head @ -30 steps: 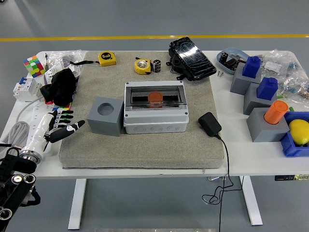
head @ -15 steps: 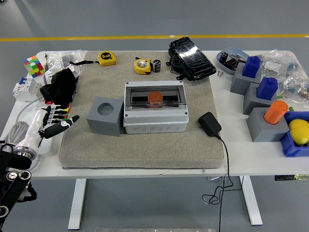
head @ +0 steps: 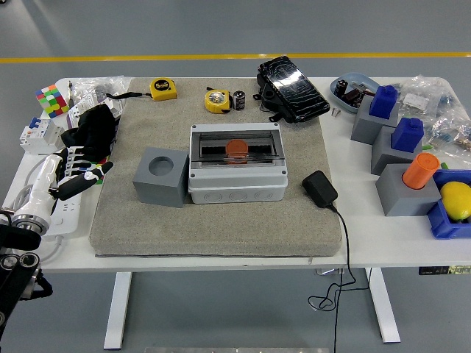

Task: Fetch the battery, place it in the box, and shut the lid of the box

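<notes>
Battery (head: pixel 239 100) small, perhaps behind box (head: pixel 236 163).

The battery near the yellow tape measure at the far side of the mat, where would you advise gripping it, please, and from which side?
Grip the battery across its round sides, coming from above. It seems to stand upright, so its top is free. The yellow tape measure sits close on its left, so fingers probably fit best front and back. The left robot hand is open at the mat's left edge.

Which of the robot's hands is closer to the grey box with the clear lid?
Left. The left hand sits at the mat's left edge, well left of the box; the right hand is out of view.
</notes>
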Available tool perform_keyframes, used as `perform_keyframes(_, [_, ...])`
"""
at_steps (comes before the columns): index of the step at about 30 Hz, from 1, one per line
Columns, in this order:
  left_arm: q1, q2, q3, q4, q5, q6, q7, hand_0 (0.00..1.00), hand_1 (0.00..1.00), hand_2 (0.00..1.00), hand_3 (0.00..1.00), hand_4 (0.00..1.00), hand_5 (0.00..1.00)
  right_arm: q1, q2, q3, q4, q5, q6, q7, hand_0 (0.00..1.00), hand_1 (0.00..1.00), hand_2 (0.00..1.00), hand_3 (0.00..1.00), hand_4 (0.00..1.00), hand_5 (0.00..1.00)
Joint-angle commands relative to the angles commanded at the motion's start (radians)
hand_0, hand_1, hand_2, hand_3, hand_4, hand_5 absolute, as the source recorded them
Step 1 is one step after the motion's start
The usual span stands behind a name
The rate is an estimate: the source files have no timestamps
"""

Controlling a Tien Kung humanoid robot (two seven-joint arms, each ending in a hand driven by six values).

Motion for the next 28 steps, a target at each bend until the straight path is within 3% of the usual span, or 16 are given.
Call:
perform_keyframes(16, [-0.039,0.011,0.022,-0.030,-0.026,0.005,-0.013,0.564,0.673,0.678,0.709,0.998,0.467,0.010,-0.024,-0.015,-0.004,0.026,0.002,-0.002,0.559,0.595,0.592,0.549,0.927,0.493])
perform_keyframes(28, [-0.050,-0.004,0.035,-0.023,-0.020,0.002,-0.007,0.573,0.671,0.672,0.707,0.998,0.464,0.012,-0.024,-0.016,-0.004,0.029,0.005,-0.001,0.557,0.595,0.593,0.549,0.928,0.496])
